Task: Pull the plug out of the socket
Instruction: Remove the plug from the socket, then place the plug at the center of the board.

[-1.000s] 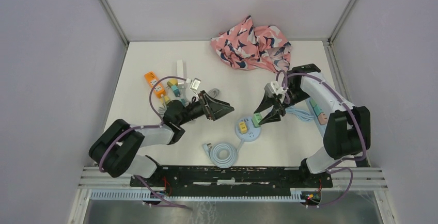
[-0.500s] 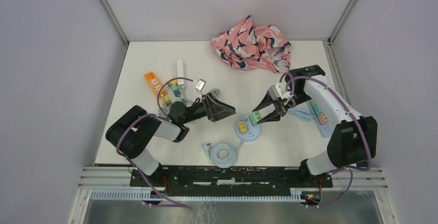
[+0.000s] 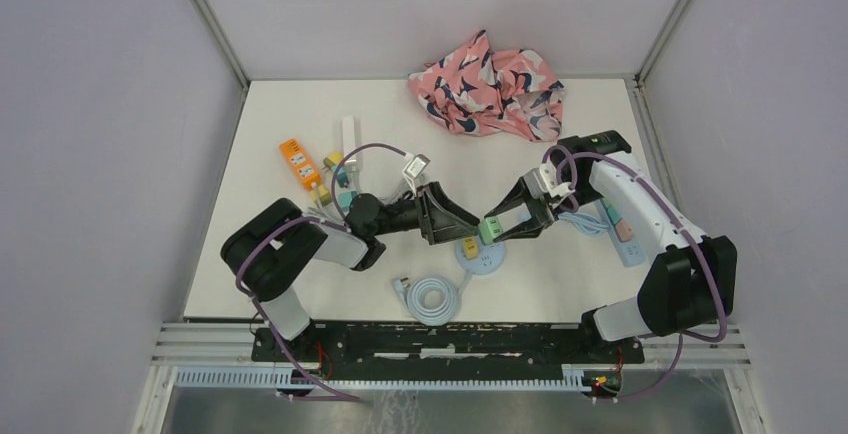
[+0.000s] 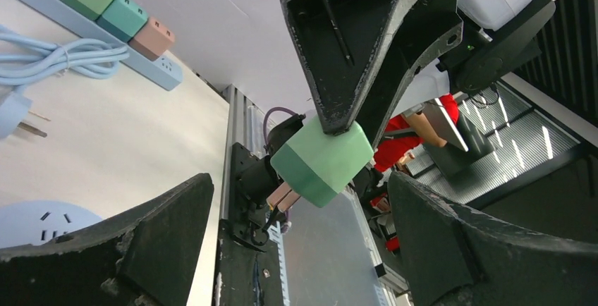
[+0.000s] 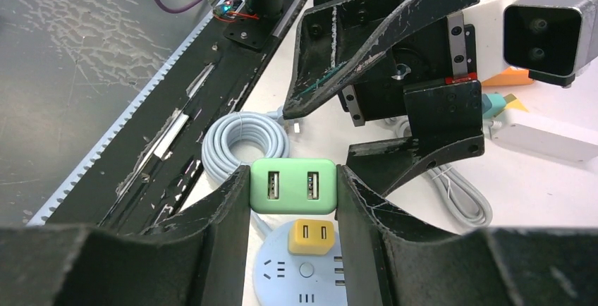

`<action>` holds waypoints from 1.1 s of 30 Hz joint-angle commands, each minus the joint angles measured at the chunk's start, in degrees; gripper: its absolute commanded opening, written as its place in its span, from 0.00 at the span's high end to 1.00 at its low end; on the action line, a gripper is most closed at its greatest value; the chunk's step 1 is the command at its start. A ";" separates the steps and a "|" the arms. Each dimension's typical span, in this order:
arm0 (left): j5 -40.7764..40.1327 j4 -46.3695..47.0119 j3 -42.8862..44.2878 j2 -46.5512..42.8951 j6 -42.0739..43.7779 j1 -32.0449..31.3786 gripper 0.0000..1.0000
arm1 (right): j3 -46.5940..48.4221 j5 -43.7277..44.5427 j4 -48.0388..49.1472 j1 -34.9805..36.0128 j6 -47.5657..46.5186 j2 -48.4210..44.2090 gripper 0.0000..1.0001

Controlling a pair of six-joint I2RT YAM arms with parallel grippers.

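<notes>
While your right tool (image 3: 497, 226) is clamping the green plug (image 5: 293, 186) just above the round socket (image 5: 271, 272), your left tool (image 3: 463, 226) (spread wide, holding nothing) is facing it from the left.

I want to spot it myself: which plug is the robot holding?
Find the round light-blue socket on the white table, near the arms. Just above it, the right arm's fingers pinch a green plug. It is green and lifted clear, unlike the yellow plug sitting in the socket.

No text, brand or number is legible; the dark marks on the orange box (image 3: 297, 161) are too small to read.
</notes>
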 commanded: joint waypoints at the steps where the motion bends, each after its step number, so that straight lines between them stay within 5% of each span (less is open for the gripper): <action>1: 2.23 11.83 2.42 -0.05 -0.61 -1.06 0.00 | -0.58 -7.54 -9.07 0.54 -2.48 -0.95 0.91; 9: 1.95 11.88 4.63 2.00 -1.82 -2.93 0.04 | -1.05 -7.66 -9.08 1.72 -3.62 -0.71 0.91; 17: 5.69 11.85 6.08 1.45 -1.74 -3.72 0.18 | -1.13 -7.56 -9.04 1.66 -4.34 -0.89 0.88; 33: 10.42 11.88 6.00 0.81 -1.90 -3.38 0.70 | -1.47 -4.15 -9.08 -0.50 -6.13 0.26 0.87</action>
